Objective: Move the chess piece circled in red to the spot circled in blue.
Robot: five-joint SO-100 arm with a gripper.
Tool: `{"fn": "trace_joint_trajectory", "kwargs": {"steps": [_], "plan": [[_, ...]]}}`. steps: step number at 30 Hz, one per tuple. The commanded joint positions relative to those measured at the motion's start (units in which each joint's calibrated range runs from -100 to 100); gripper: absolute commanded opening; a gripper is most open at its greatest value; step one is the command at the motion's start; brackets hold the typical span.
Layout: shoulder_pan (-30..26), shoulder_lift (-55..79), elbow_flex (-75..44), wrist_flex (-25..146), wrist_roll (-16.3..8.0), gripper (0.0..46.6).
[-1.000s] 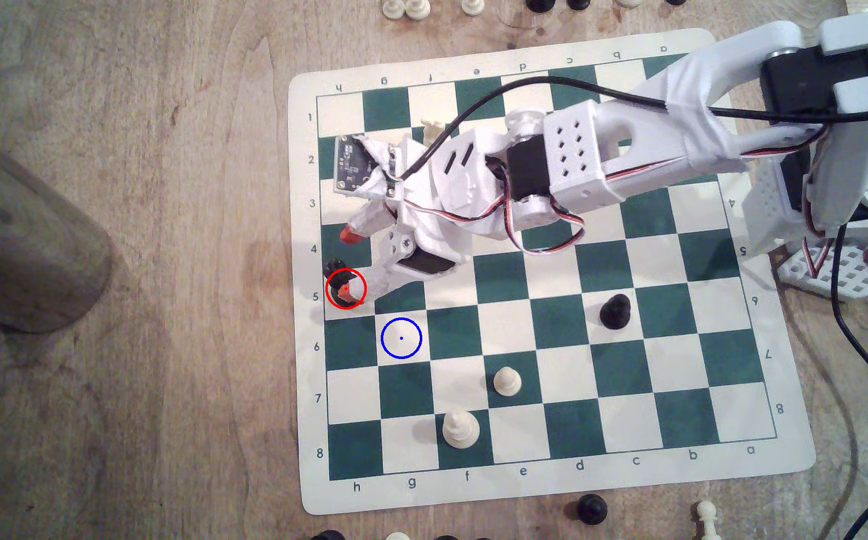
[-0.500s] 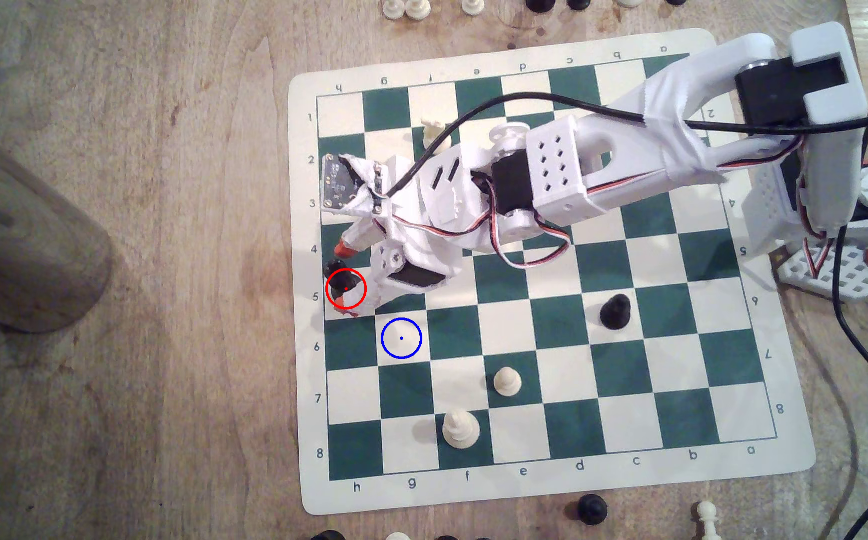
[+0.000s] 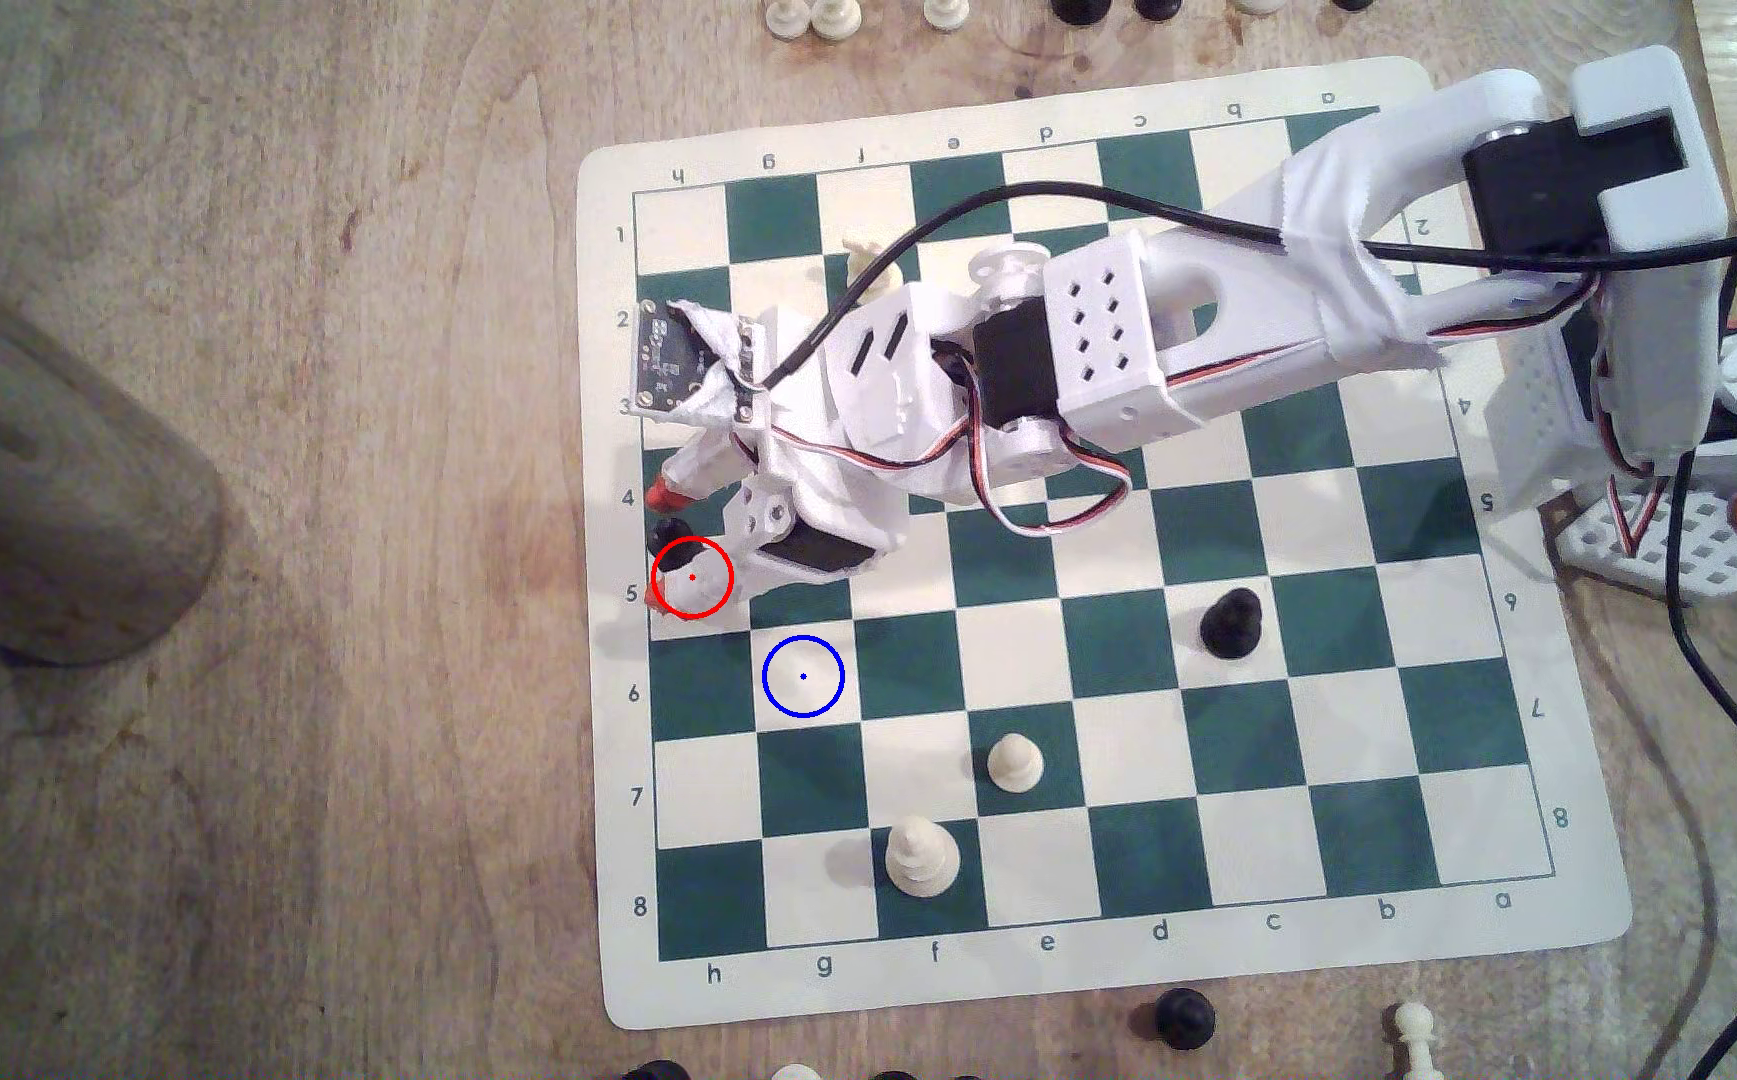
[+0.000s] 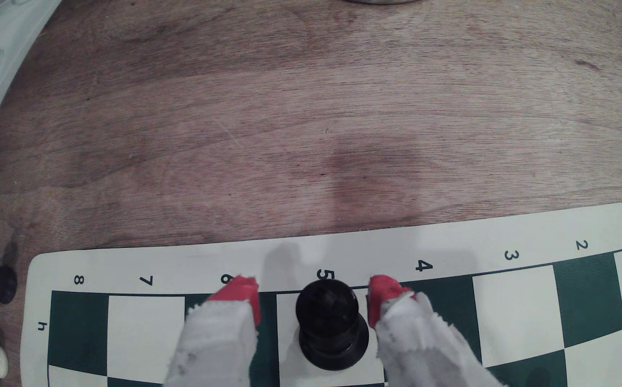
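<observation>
Exterior view, claw: your gripper (image 3: pixel 658 550) sits low over the h-file edge of the board (image 3: pixel 1103 976), at rank 5, and its two red-tipped fingers (image 3: pixel 664 498) are spread apart, released, with nothing clamped
Exterior view, chess piece: you see only a dark sliver of the chess piece (image 3: pixel 670 540) on the cream h5 square inside the red ring; the white finger wrap covers most of it
Exterior view, the spot: the spot (image 3: pixel 803 676) is the cream g6 square with the blue ring, one square diagonally off h5, away from the board's edge
Exterior view, other pieces: a black pawn (image 3: pixel 1230 623) stands near the middle of the c file, a cream pawn (image 3: pixel 1013 763) on e7, a taller cream piece (image 3: pixel 920 857) on f8 near the rank-8 edge, and another cream piece (image 3: pixel 869 260) partly under the arm near the rank-1 edge
Exterior view, off the board: spare pieces lie on the wooden table (image 3: pixel 272 727) along its near and far edges

Wrist view, claw: you look down between the fingers (image 4: pixel 240 294); one red tip hangs by the 6 label, the other by the 4 label
Wrist view, chess piece: the piece (image 4: pixel 329 327) stands upright on h5, right at the board's h-file edge, between the fingers, with a clear gap to the one by the 6 label but almost none to the one by the 4 label
Wrist view, contact: neither finger touches it
</observation>
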Motion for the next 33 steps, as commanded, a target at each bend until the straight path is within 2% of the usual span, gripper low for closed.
{"fn": "trace_joint_trajectory", "kwargs": {"steps": [1,13,15,18,33], "plan": [[-0.6,-0.5,-5.2,-0.7,0.0,15.3],[-0.9,0.0,-5.7,-0.1,0.0,13.2],[-1.0,0.0,-5.8,0.1,0.1,9.3],[-1.1,-0.1,-5.8,0.5,0.1,0.2],[-0.7,-5.5,-6.3,0.8,-0.1,0.2]]}}
